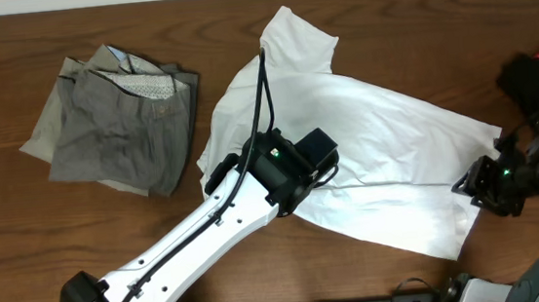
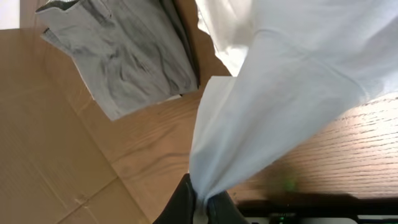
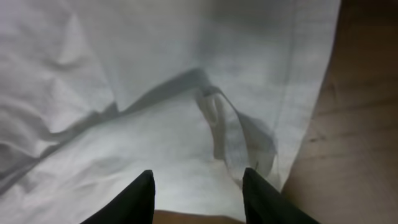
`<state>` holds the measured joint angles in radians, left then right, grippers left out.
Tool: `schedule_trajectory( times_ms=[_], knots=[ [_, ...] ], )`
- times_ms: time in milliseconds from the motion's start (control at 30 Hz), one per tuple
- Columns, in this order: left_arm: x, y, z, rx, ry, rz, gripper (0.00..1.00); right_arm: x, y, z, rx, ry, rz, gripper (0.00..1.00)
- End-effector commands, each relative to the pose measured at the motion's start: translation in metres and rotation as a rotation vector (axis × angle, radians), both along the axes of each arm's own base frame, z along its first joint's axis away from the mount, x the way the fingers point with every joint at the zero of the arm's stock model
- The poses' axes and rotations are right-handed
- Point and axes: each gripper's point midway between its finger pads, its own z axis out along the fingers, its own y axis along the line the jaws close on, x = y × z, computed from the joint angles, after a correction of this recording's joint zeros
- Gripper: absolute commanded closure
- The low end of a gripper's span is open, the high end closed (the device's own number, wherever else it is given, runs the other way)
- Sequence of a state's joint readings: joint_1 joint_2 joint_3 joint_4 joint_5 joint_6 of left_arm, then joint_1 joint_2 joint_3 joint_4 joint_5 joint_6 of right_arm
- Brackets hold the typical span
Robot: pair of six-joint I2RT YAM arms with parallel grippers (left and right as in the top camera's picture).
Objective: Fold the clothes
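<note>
A dark wood-grain table [image 1: 23,241], seen from above, carries a large plain white cotton T-shirt [image 1: 375,132] lying crumpled across the centre and right, folded grey-khaki trousers [image 1: 116,125] at the far left and a black garment [image 1: 537,74] at the far right edge. The left wrist view shows the left gripper [image 2: 200,198] clenched on a pinch of the shirt, which drapes soft, light and limp, so edges and corners look best for grasping. The right wrist view shows the right gripper [image 3: 198,177] released, fingers apart just short of the shirt's stitched hem; no label or writing is readable.
</note>
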<state>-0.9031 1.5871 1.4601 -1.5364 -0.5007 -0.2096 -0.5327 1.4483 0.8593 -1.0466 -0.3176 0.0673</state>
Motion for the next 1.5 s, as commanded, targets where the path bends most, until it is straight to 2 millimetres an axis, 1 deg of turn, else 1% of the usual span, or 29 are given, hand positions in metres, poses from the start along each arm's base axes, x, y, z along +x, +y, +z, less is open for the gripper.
schedule_trajectory(
  times_ms=[0,67,200,267,333,367,433,533,633,700,767,867,933,967,1067,1133,1267,1367,1467],
  knots=[
    [0.003,0.001,0.009,-0.024,-0.033,0.013,0.94,-0.005,0.008,-0.014,0.024,-0.003,-0.019,0.56],
    [0.003,0.001,0.009,-0.024,-0.033,0.013,0.94,-0.006,0.010,-0.021,0.027,-0.009,-0.039,0.57],
    [0.003,0.001,0.009,-0.024,-0.033,0.013,0.94,-0.004,0.017,-0.031,0.060,-0.044,-0.041,0.59],
    [0.003,0.001,0.009,-0.024,-0.032,0.013,0.94,-0.005,0.018,-0.034,0.060,-0.046,-0.041,0.61],
    [0.003,0.001,0.009,-0.024,-0.033,0.013,0.94,-0.005,0.020,-0.035,0.066,-0.050,-0.041,0.66],
    [0.003,0.001,0.009,-0.024,-0.033,0.013,0.94,-0.005,0.021,-0.035,0.074,-0.052,-0.042,0.69],
    [0.003,0.001,0.009,-0.024,-0.033,0.013,0.94,-0.004,0.024,-0.034,0.089,-0.060,-0.042,0.82],
    [0.003,0.001,0.009,-0.024,-0.033,0.013,0.94,-0.004,0.025,-0.033,0.099,-0.063,-0.042,0.98],
    [0.003,0.001,0.009,-0.023,-0.032,0.013,0.94,0.001,0.028,-0.027,0.121,-0.085,-0.031,0.99],
    [0.003,0.001,0.009,-0.024,-0.033,0.013,0.94,0.011,0.028,-0.015,0.138,-0.129,-0.024,0.99],
    [0.004,0.001,0.009,-0.021,-0.036,0.013,0.94,0.021,0.024,-0.001,0.130,-0.176,-0.017,0.99],
    [0.005,0.005,0.012,-0.001,-0.048,0.009,0.94,0.037,0.010,0.033,0.083,-0.256,-0.020,0.99],
    [0.004,0.009,0.015,0.021,-0.051,0.009,0.94,0.044,-0.004,0.057,0.021,-0.298,-0.033,0.99],
    [0.003,0.012,0.016,0.032,-0.049,0.008,0.94,0.046,-0.012,0.065,-0.013,-0.310,-0.041,0.99],
    [0.000,0.016,0.018,0.050,-0.040,0.007,0.94,0.044,-0.033,0.089,-0.115,-0.311,-0.068,0.99],
    [0.000,0.016,0.019,0.047,-0.043,0.009,0.94,0.042,-0.037,0.097,-0.134,-0.308,-0.076,0.99],
    [0.000,0.017,0.020,0.042,-0.049,0.009,0.94,0.044,-0.038,0.108,-0.140,-0.319,-0.079,0.99],
    [0.003,0.018,0.023,0.046,-0.075,0.006,0.94,0.049,-0.043,0.117,-0.160,-0.345,-0.080,0.99],
    [0.011,0.015,0.026,0.032,-0.121,0.002,0.94,0.057,-0.044,0.137,-0.160,-0.399,-0.075,0.99]
  ],
)
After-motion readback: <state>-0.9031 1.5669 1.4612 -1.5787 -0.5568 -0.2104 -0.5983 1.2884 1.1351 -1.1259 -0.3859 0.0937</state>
